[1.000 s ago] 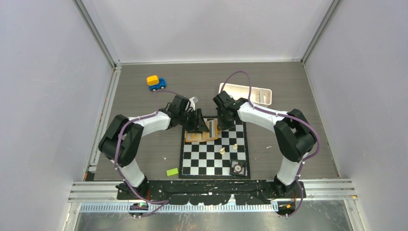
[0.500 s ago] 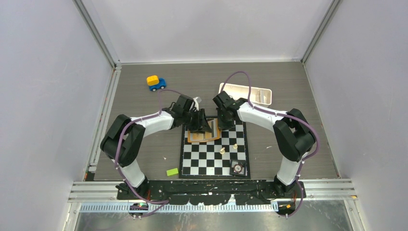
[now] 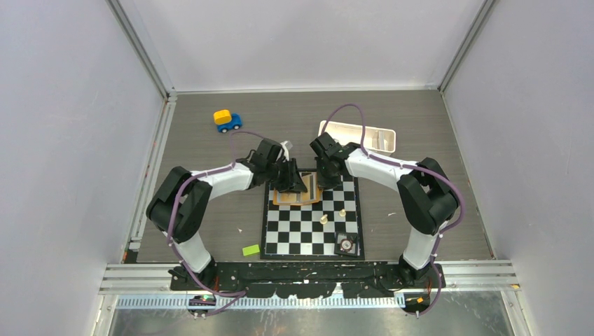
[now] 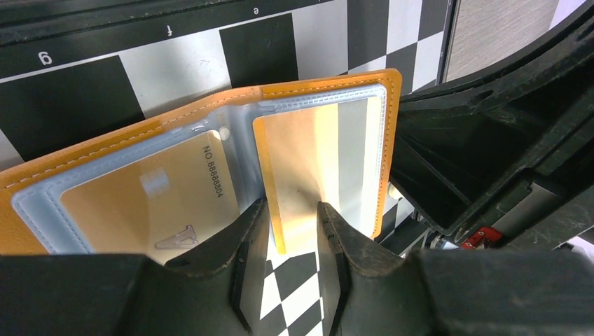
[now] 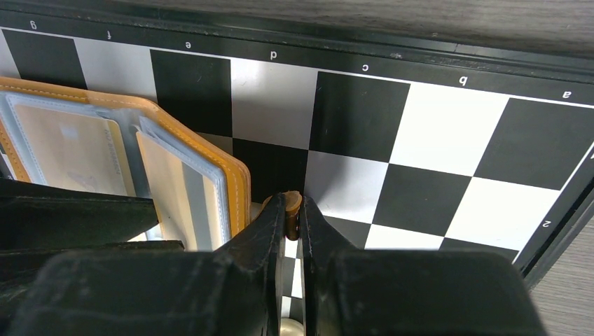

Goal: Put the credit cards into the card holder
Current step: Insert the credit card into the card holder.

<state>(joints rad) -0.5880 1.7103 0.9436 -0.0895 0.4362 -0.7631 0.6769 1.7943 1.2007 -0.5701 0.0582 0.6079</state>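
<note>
The grey tabletop [image 3: 210, 140] carries a black-and-white chessboard [image 3: 308, 234] at its centre, directly ahead of the two arm bases. A white tray [image 3: 391, 140] is placed beyond the board's far right corner, well apart from it. The card holder [image 3: 294, 199], orange-tan with clear inner sleeves, is laid open on the far left corner of the chessboard, between the two grippers. The leaf nearer the right arm appears to be lifted off the board at a tilt. The left gripper [image 4: 291, 220] is positioned over the near edge of that leaf. Its jaws are set narrowly apart and the lower edge of a card is seen in the gap, but no clamping contact can be made out. The right gripper [image 5: 293, 203] is closed on a small orange-tan tab at the outer edge of the card holder. Of the credit cards, the numbered card [image 4: 140, 203] is seated in the sleeve of the flat leaf. The striped card [image 4: 322, 150], banded in gold and grey, is located in the sleeve of the lifted leaf, and whether it is fully inserted cannot be told. A blue-and-yellow toy car [image 3: 227, 120] stands at the far left. A green block [image 3: 251, 250] lies just beside the board's near left corner. Two pale chess pieces [image 3: 323, 219] stand near the middle of the board.
</note>
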